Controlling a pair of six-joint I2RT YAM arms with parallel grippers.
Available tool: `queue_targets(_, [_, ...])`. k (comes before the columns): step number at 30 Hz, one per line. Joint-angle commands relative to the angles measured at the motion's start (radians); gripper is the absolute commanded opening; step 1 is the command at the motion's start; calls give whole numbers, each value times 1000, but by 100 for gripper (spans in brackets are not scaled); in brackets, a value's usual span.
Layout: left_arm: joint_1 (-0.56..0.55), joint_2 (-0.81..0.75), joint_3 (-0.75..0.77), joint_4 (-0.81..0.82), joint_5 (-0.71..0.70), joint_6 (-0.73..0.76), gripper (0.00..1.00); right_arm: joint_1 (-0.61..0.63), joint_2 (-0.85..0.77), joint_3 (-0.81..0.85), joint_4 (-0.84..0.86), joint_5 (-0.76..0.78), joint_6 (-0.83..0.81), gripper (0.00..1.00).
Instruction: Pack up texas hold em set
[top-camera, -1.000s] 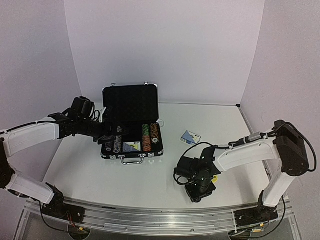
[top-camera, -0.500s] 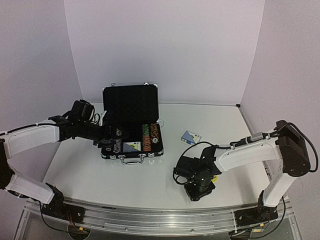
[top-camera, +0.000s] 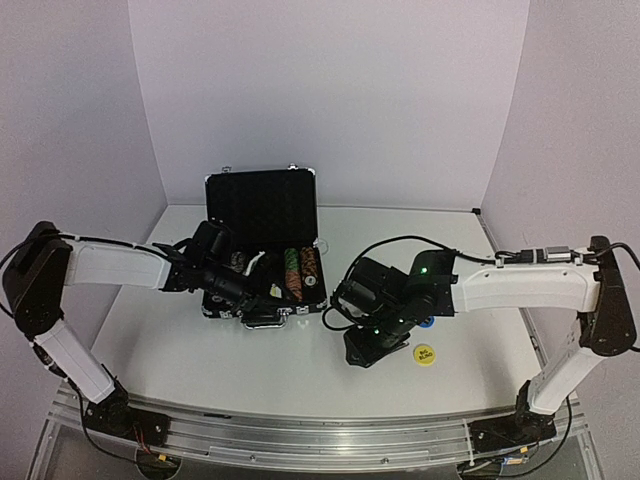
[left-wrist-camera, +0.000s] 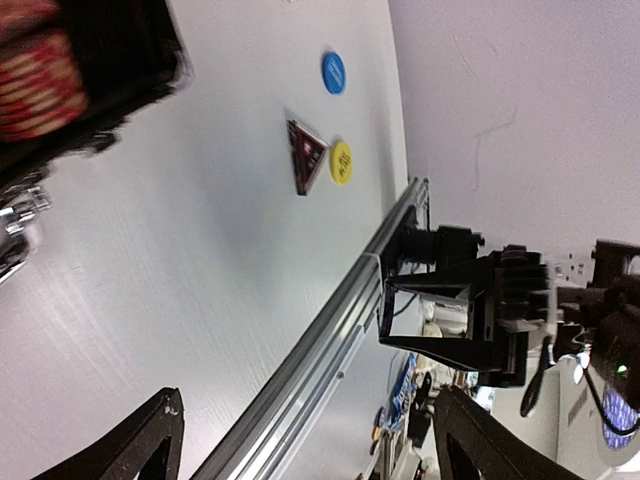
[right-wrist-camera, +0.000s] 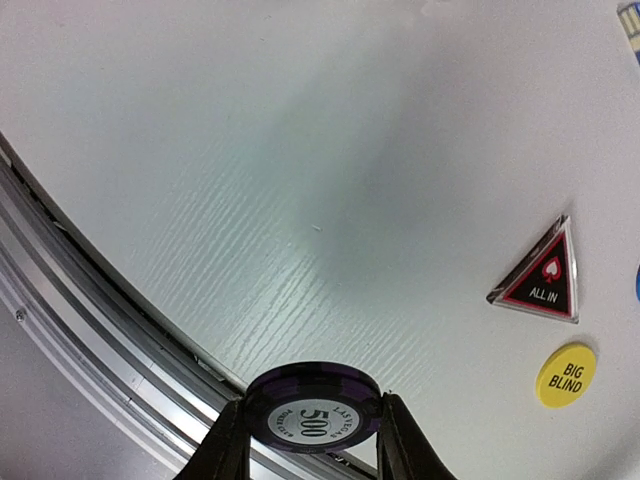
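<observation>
Item in hand: purple 500 chips (right-wrist-camera: 312, 412), clamped in right gripper (right-wrist-camera: 312, 448); transfer left into open case (top-camera: 262, 205) required; left gripper (left-wrist-camera: 308, 402) spread, empty.

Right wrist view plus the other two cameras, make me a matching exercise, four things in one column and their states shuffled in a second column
Things
1. purple striped "500" poker chip
2. black triangular "ALL IN" marker
3. black silver-trimmed case
4. left claw

States
A. fingers spread, holding nothing
B. lid raised
C. lying flat on the white table
D. gripped by the right claw

Pairs: 1-D, 2-C, 3-B, 4-A
</observation>
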Motion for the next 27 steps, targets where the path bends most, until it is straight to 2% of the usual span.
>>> queue_targets(1, [-75,118,109,158,161,-88,81,6,-30,73,-12,-17,-119,27])
queue_targets(5, [-120,201,162,200,203,-134,78,6,-9,99,-12,-31,-162,27])
queue_targets(13, [-178,307,268,142,237,-135,71,6,40,153,-12,-28,-229,27])
queue_targets(23, [-185,313,255,77,288,-107,55,4,61,171,-12,12,-254,27])
queue_targets(27, [-188,305,238,74,322,-91,52,4,67,174,-12,15,-253,27])
